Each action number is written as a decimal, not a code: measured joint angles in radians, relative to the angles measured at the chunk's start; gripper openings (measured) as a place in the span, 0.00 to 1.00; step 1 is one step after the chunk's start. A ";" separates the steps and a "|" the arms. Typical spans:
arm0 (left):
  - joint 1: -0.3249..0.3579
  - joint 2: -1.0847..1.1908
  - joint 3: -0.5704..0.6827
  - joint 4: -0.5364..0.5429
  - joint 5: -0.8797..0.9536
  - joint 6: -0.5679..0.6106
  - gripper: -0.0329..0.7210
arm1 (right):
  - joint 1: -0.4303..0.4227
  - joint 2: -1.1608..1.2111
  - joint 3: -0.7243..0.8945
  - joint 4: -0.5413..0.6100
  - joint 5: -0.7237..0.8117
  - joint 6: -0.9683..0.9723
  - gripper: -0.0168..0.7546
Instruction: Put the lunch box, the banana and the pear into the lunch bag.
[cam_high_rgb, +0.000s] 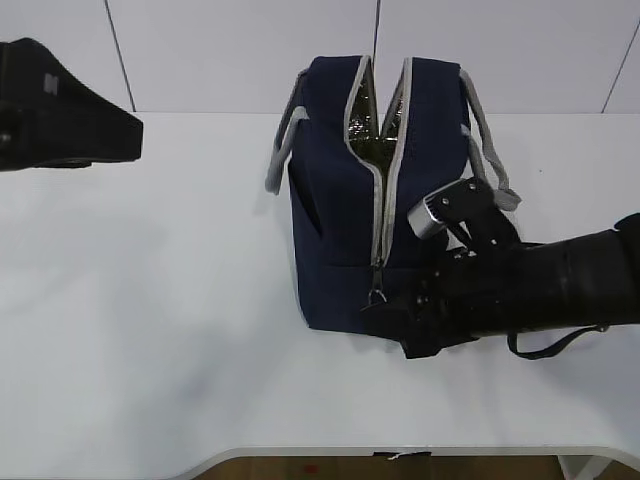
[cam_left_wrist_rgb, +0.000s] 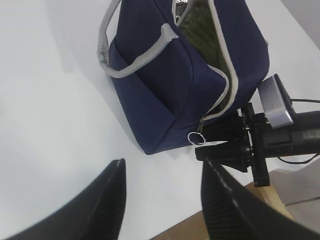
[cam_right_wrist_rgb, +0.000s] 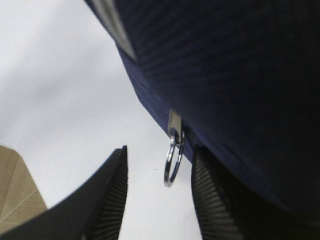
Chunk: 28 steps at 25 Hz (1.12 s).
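The lunch bag stood upright on the white surface, near the middle. Its grey zipper strip was parted at the top, and a shiny lining showed inside. The metal ring pull hung low on the bag's front end.

The right tool sat low at that end of the bag. Its two fingers stood apart with the ring hanging between them, and neither finger touched the ring. It held nothing.

The left tool hung above the surface, away from the bag. Its fingers stood apart too, with nothing between them.
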 joint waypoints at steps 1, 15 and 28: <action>0.000 0.000 0.000 0.000 0.002 0.000 0.54 | 0.000 0.005 -0.001 0.000 -0.001 0.000 0.44; 0.000 0.000 0.000 0.006 0.006 0.000 0.54 | 0.000 0.008 -0.001 0.000 -0.007 0.000 0.03; 0.000 0.000 0.000 0.010 0.006 -0.001 0.54 | 0.000 -0.104 -0.001 -0.225 -0.061 0.215 0.03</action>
